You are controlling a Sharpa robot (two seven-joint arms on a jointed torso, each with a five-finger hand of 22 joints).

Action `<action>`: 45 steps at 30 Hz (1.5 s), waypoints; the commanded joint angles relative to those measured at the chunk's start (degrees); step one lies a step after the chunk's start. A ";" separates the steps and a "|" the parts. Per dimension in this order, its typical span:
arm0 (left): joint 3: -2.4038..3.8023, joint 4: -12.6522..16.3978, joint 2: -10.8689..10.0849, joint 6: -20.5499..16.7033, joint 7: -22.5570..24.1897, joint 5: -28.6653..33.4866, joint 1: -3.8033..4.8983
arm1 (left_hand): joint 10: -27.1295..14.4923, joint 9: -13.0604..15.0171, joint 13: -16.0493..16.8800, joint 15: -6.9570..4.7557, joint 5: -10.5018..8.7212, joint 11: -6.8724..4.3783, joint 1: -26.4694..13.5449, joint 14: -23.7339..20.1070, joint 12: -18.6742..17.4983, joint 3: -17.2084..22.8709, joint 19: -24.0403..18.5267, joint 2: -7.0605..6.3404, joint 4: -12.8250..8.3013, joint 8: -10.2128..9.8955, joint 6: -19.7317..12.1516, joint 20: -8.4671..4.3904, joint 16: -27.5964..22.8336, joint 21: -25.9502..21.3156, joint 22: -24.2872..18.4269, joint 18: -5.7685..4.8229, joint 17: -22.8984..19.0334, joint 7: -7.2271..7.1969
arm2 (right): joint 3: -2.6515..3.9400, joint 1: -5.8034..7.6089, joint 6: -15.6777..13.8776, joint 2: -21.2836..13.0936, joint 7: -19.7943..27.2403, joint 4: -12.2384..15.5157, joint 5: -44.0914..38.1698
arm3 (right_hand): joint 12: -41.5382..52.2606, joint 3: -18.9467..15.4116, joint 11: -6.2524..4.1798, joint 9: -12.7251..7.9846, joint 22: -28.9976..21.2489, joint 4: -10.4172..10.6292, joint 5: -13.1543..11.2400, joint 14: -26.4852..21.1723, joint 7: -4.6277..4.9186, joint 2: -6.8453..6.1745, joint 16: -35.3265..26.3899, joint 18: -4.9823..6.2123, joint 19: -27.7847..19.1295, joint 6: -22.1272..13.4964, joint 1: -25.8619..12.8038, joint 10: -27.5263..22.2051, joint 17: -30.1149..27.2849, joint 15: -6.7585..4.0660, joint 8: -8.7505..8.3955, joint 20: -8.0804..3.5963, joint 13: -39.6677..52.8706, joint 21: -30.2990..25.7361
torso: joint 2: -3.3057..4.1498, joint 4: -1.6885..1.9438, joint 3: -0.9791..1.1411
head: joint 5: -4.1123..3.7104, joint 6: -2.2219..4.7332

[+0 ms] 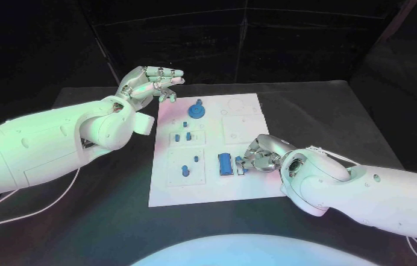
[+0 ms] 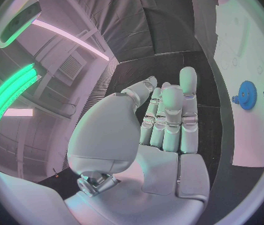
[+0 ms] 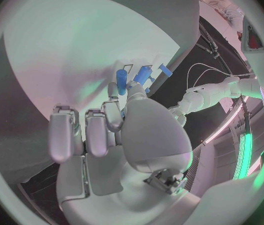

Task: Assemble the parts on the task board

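The white task board [image 1: 208, 151] lies mid-bench [image 1: 348, 115]. The right hand [image 1: 261, 155] is raised over its near right edge, fingers [image 3: 113, 116] curled around a small blue part [image 1: 241, 161] largely hidden by them; whether they truly grip it cannot be told. The left hand [image 1: 149, 84] hovers off the far left corner, fingers released, holding nothing. A blue gear [image 1: 198, 110] stands near it; a blue block [image 1: 225, 164] lies beside the right hand.
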 commanded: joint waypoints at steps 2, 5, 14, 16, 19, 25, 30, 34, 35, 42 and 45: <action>0.05 0.20 -0.02 2.24 0.73 0.13 0.08 | -0.45 -0.04 -0.01 0.32 -0.26 0.15 -0.06 0.10 0.31 -0.29 0.23 0.32 -0.10 0.20 -0.24 0.19 0.23 -0.21 -0.06 0.75 -0.05 0.08 | -0.02 0.03 1.69 0.19 -0.40 0.19 -0.57 | 0.74 -0.02 -1.08 0.31 2.03 0.58 -0.46 3.60 -0.06 -0.04 -0.27 -0.67 1.04 0.56 -0.62 1.50 2.40 -0.57 0.54 -0.57 0.41 0.32 | -0.03 -0.08 0.06 | 0.11 -0.08; 0.05 0.19 -0.03 2.40 0.75 0.13 0.08 | -0.45 -0.04 -0.01 0.32 -0.26 0.15 -0.06 0.10 0.31 -0.29 0.23 0.32 -0.10 0.20 -0.24 0.19 0.23 -0.21 -0.06 0.75 -0.05 0.08 | -0.02 0.03 1.86 0.26 -0.45 0.27 -0.75 | 0.94 -0.10 -1.16 0.50 2.06 0.76 -0.75 3.60 -0.14 -0.10 -0.28 -0.67 1.05 0.67 -0.76 1.64 2.39 -0.63 0.72 -0.64 0.58 0.34 | -0.03 -0.08 0.07 | 0.04 -0.11; 0.05 0.11 0.00 2.49 0.74 0.13 0.08 | -0.45 -0.04 -0.01 0.32 -0.26 0.15 -0.06 0.10 0.31 -0.29 0.23 0.32 -0.10 0.20 -0.24 0.19 0.23 -0.21 -0.06 0.75 -0.05 0.08 | -0.02 0.02 1.82 0.35 -0.32 0.61 -1.59 | 1.18 -1.25 -1.18 1.50 2.17 2.37 -3.82 3.62 -0.15 -0.42 -0.30 -0.71 1.09 0.53 -2.78 1.95 2.40 -0.71 1.40 -0.81 0.87 0.38 | -0.03 -0.09 0.05 | 0.13 -0.10; 0.05 0.10 0.00 2.48 0.74 0.13 0.08 | -0.45 -0.04 -0.01 0.32 -0.26 0.15 -0.06 0.10 0.31 -0.29 0.23 0.32 -0.10 0.20 -0.24 0.19 0.23 -0.21 -0.06 0.75 -0.05 0.08 | -0.02 0.02 1.73 0.29 -0.28 0.70 -1.76 | 1.28 -1.96 -1.09 1.78 2.26 2.68 -5.13 3.62 -0.06 -0.11 -0.30 -0.73 1.13 0.50 -4.52 2.04 2.42 -0.63 1.59 -0.77 0.98 0.43 | -0.02 -0.12 0.05 | 0.14 -0.10; 0.05 0.09 0.00 2.39 0.77 0.13 0.08 | -0.45 -0.04 -0.01 0.32 -0.26 0.15 -0.06 0.10 0.31 -0.29 0.23 0.32 -0.10 0.20 -0.24 0.19 0.23 -0.21 -0.06 0.75 -0.05 0.08 | -0.02 0.02 1.57 0.16 -0.22 0.84 -1.85 | 1.73 -2.93 -1.09 2.19 2.54 2.74 -6.52 3.63 -0.09 0.62 -0.29 -0.79 1.23 0.52 -7.16 2.31 2.43 -0.60 1.89 -0.72 1.38 0.59 | 0.01 -0.10 0.05 | 0.12 -0.10; 0.05 0.07 0.01 2.27 0.83 0.13 0.08 | -0.45 -0.04 -0.01 0.32 -0.26 0.15 -0.06 0.10 0.31 -0.29 0.23 0.32 -0.10 0.20 -0.24 0.19 0.23 -0.21 -0.06 0.75 -0.05 0.08 | -0.02 0.02 1.00 -0.02 -0.14 0.91 -2.38 | 1.59 -5.48 -1.17 3.39 2.52 2.77 -18.07 3.63 -0.23 1.94 -0.34 -0.76 1.20 0.09 -13.13 2.30 2.41 -0.68 2.60 -0.78 1.47 0.54 | -0.04 -0.05 0.05 | 0.05 -0.04; 0.05 0.01 0.01 2.21 0.82 0.13 0.08 | -0.51 -0.04 -0.02 0.34 -0.25 0.15 -0.12 0.09 0.32 -0.38 0.23 0.29 -0.05 0.19 -0.29 0.21 0.26 -0.26 -0.09 0.75 -0.03 0.09 | -0.02 0.02 0.93 -0.32 -0.11 1.09 -2.97 | 1.64 -5.89 -1.16 3.73 2.55 2.83 -19.85 3.64 -0.23 2.22 -0.32 -0.77 1.20 -0.06 -14.53 2.33 2.44 -0.68 2.78 -0.78 1.57 0.54 | -0.05 -0.06 0.07 | 0.09 -0.07; 0.05 -0.04 0.02 2.20 0.80 0.13 0.08 | -0.51 -0.04 -0.02 0.34 -0.25 0.15 -0.12 0.09 0.32 -0.38 0.23 0.29 -0.05 0.19 -0.29 0.21 0.26 -0.26 -0.09 0.75 -0.03 0.09 | -0.02 0.02 1.64 -0.99 0.54 1.54 -3.24 | 1.63 -5.19 -1.19 4.24 2.54 1.46 -19.27 3.65 -0.26 1.86 -0.34 -0.76 1.18 -0.36 -10.88 2.32 2.43 -0.72 3.05 -0.80 1.67 0.52 | -0.05 -0.09 0.06 | 0.02 -0.01; 0.05 -0.06 0.03 2.18 0.79 0.13 0.08 | -0.51 -0.04 -0.02 0.34 -0.25 0.15 -0.12 0.09 0.32 -0.38 0.23 0.29 -0.05 0.19 -0.29 0.21 0.26 -0.26 -0.09 0.75 -0.03 0.09 | -0.02 0.02 1.94 -1.26 0.77 1.71 -3.28 | 1.65 -5.05 -1.19 4.38 2.56 1.00 -19.41 3.65 -0.26 1.70 -0.34 -0.76 1.18 -0.44 -9.82 2.33 2.43 -0.72 3.12 -0.80 1.71 0.52 | -0.06 -0.09 0.07 | 0.01 -0.01; 0.04 -0.23 0.04 1.96 0.68 0.13 0.07 | -0.51 -0.04 -0.02 0.34 -0.25 0.15 -0.12 0.09 0.32 -0.38 0.23 0.29 -0.05 0.19 -0.29 0.21 0.26 -0.26 -0.09 0.75 -0.03 0.09 | -0.02 0.02 4.71 -3.77 2.09 3.30 -3.66 | 1.85 -4.74 -1.18 5.03 2.75 -1.02 -20.30 3.65 -0.21 1.08 -0.36 -0.80 1.23 -0.71 -5.69 2.44 2.43 -0.70 3.48 -0.80 2.01 0.60 | -0.05 -0.21 0.06 | 0.12 0.10; 0.04 -0.32 0.11 1.89 0.66 0.13 0.07 | -0.51 -0.04 -0.02 0.34 -0.25 0.15 -0.12 0.09 0.32 -0.38 0.23 0.29 -0.05 0.19 -0.29 0.21 0.26 -0.26 -0.09 0.75 -0.03 0.09 | -0.02 0.02 5.39 -4.11 2.31 3.47 -3.74 | 1.84 -4.67 -1.18 5.17 2.81 -1.52 -20.30 3.65 -0.20 1.01 -0.36 -0.81 1.25 -0.75 -4.85 2.44 2.43 -0.70 3.55 -0.79 2.04 0.63 | -0.10 -0.16 0.04 | 0.02 0.13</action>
